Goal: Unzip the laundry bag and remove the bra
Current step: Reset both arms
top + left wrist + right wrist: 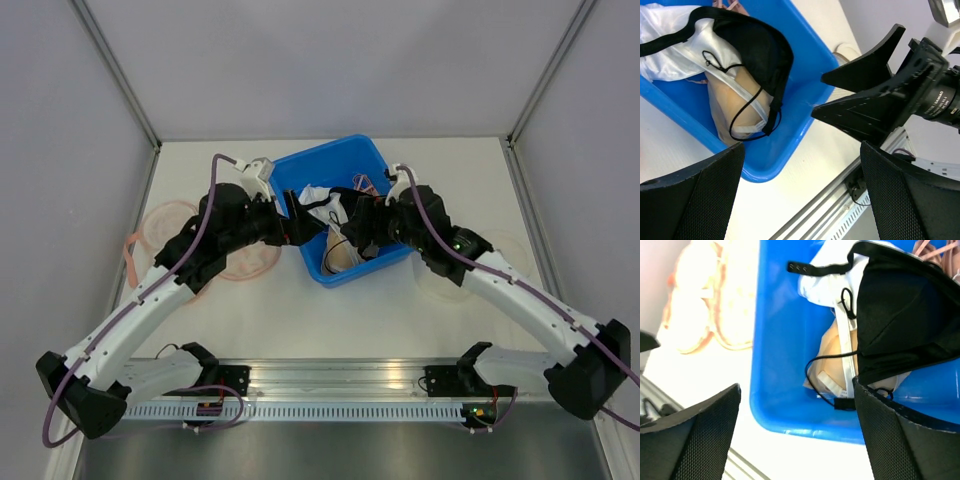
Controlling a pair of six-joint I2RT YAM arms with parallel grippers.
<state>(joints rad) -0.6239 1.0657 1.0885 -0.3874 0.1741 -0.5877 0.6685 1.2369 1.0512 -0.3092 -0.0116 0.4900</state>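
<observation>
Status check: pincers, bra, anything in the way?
Open and empty: left pincer, right pincer. The black bra lies in the blue bin, over the beige bra. Nothing covering it.

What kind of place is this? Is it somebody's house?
Likely a robot lab, not a house: a left arm and right arm bolted to a metal rail, a white table, plain grey panels around.

This is a robotics lab test cell — not a home or a shop. A bare white table (330, 320) sits boxed in by plain grey panels (330, 60) held in aluminium frame posts (120, 70). Two white-and-black robot arms, the left arm (150, 310) and the right arm (530, 300), are bolted to a slotted metal rail (330, 385) at the near edge. Purple cables (46, 420) run along them, and a camera lens (940, 97) is mounted on one wrist.
</observation>
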